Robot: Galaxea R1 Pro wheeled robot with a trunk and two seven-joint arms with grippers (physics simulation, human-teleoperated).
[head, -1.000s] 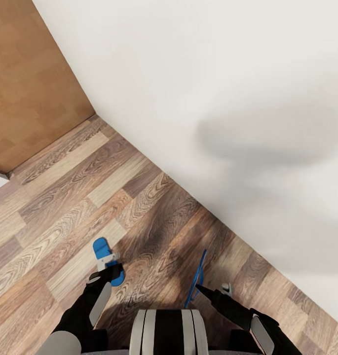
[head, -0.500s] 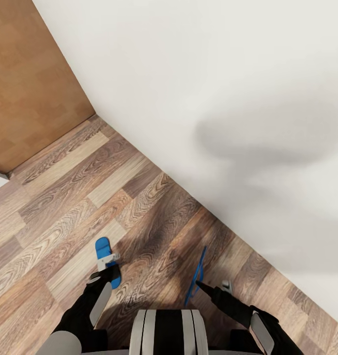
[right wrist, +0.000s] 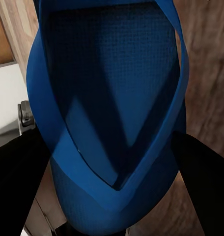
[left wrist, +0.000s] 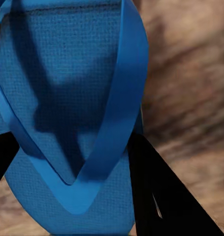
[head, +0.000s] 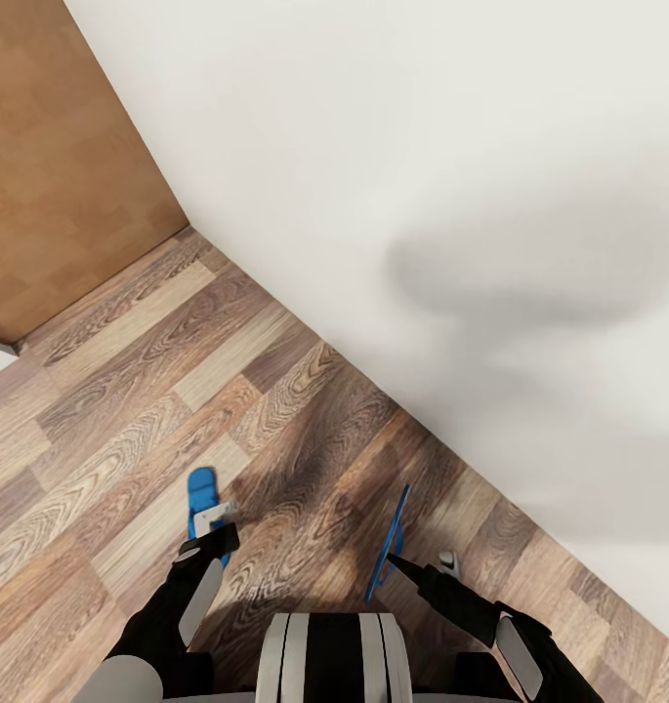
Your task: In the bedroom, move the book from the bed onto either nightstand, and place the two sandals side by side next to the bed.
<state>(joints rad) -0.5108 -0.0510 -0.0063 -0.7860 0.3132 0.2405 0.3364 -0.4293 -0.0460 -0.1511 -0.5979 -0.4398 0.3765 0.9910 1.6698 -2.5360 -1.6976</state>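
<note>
I have one sandal (head: 203,491) clamped in my left gripper (head: 217,535), sole lying flat over the plank floor (head: 129,391). The other sandal (head: 390,542), pinched in my right gripper (head: 417,566), hangs on edge beside the pale wall (head: 490,195); both run parallel, apart.

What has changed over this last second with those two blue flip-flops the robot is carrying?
The left gripper has tilted its sandal a little: its blue sole now shows shorter and further up in the head view. The right gripper still holds the other sandal edge-on, as before. Both grips stay shut; the wood floor and white wall look the same.
</note>
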